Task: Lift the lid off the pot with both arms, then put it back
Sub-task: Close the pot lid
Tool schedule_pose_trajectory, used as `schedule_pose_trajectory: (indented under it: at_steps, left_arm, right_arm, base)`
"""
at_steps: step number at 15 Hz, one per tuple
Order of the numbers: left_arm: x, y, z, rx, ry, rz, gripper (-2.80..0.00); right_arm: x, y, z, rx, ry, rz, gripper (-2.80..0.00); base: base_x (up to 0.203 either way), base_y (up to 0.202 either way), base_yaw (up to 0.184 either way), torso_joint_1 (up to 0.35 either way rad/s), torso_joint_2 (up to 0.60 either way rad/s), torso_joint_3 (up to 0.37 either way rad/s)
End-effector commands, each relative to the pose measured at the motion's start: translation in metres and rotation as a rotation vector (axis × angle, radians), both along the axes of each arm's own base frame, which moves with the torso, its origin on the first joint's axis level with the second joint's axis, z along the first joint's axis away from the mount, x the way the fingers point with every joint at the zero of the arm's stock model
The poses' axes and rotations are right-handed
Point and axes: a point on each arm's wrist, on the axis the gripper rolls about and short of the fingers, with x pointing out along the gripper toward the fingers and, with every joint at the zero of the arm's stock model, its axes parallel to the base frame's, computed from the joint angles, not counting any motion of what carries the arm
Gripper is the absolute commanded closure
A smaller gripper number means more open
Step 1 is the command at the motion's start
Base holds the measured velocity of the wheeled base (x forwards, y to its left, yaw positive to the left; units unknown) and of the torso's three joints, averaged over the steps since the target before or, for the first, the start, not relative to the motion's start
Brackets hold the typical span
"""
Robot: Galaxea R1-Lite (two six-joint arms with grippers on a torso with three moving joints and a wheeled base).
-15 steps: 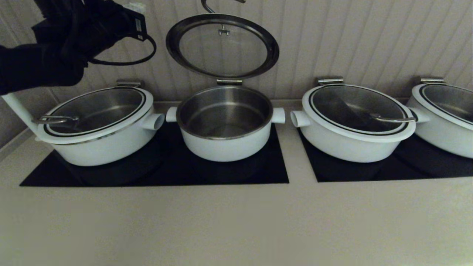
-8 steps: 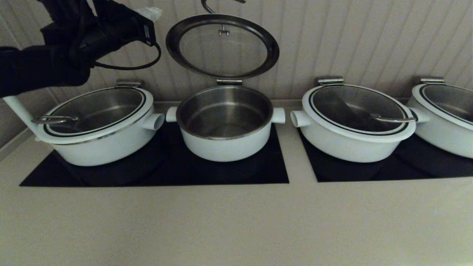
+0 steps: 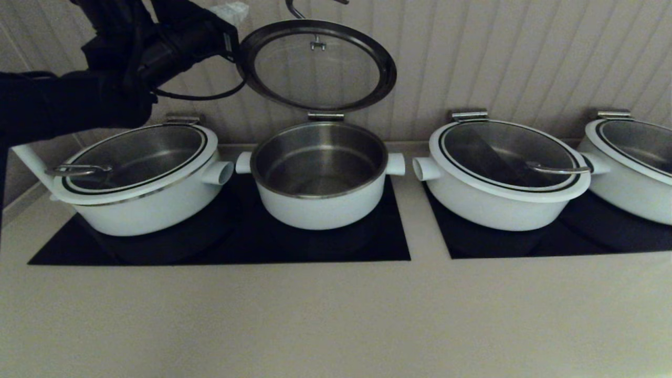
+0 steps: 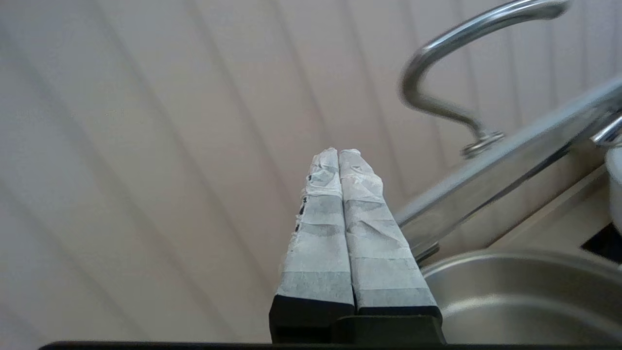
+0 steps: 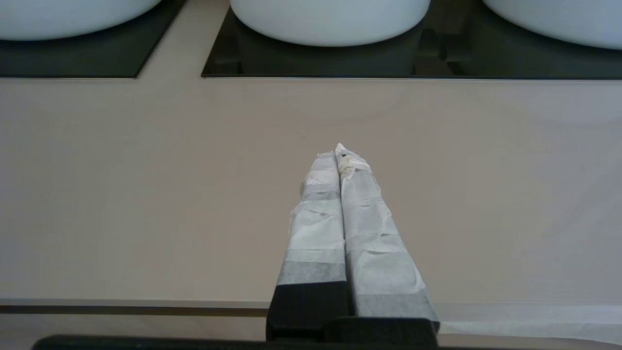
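Observation:
The glass lid (image 3: 315, 65) stands tipped up on its hinge against the wall, above the open white pot (image 3: 320, 178) with its steel inside. My left gripper (image 3: 231, 9) is high at the back left, just beside the lid's left edge, shut and empty. In the left wrist view the shut left gripper (image 4: 338, 151) points at the wall, with the lid's curved steel handle (image 4: 437, 43), the lid's edge (image 4: 510, 165) and the pot's rim (image 4: 525, 282) to one side. My right gripper (image 5: 340, 150) is shut and empty, low over the counter's front; it is out of the head view.
Wider white pots with closed lids stand left (image 3: 142, 178), right (image 3: 504, 173) and far right (image 3: 630, 168) on two black hob panels (image 3: 220, 247). A ribbed wall (image 3: 499, 52) runs close behind. Beige counter (image 3: 336, 315) lies in front.
My left arm has moved right, from above the left pot to the lid's left edge. The lid and the pots have not moved.

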Motion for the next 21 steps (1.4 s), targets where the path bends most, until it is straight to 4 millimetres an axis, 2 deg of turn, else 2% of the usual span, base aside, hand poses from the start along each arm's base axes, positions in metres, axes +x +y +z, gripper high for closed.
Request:
schedule_pose_trajectory:
  at_steps: [1, 5, 11, 17, 21]
  left_arm:
    - [0.003, -0.006, -0.005, 0.004, 0.008, -0.014, 0.00]
    - [0.005, -0.010, -0.009, 0.007, 0.024, -0.024, 0.00]
    - [0.004, -0.030, -0.014, 0.009, 0.041, -0.067, 0.00]
    - [0.003, -0.029, -0.014, 0.009, 0.049, -0.066, 0.00]
    - [-0.005, -0.028, -0.009, 0.007, 0.047, -0.064, 0.00]
  right_arm:
    - [0.000, 0.000, 0.000, -0.001, 0.001, 0.000, 0.00]
    - [0.000, 0.000, 0.000, -0.001, 0.001, 0.000, 0.00]
    - [0.000, 0.000, 0.000, -0.001, 0.001, 0.000, 0.00]
    - [0.000, 0.000, 0.000, -0.001, 0.001, 0.001, 0.00]
    - [0.000, 0.000, 0.000, -0.001, 0.001, 0.000, 0.00]
  base:
    - [0.000, 0.000, 0.000, 0.000, 0.00, 0.000]
    - [0.000, 0.000, 0.000, 0.000, 0.00, 0.000]
    - [0.000, 0.000, 0.000, 0.000, 0.00, 0.000]
    - [0.000, 0.000, 0.000, 0.000, 0.00, 0.000]
    - [0.000, 0.000, 0.000, 0.000, 0.00, 0.000]
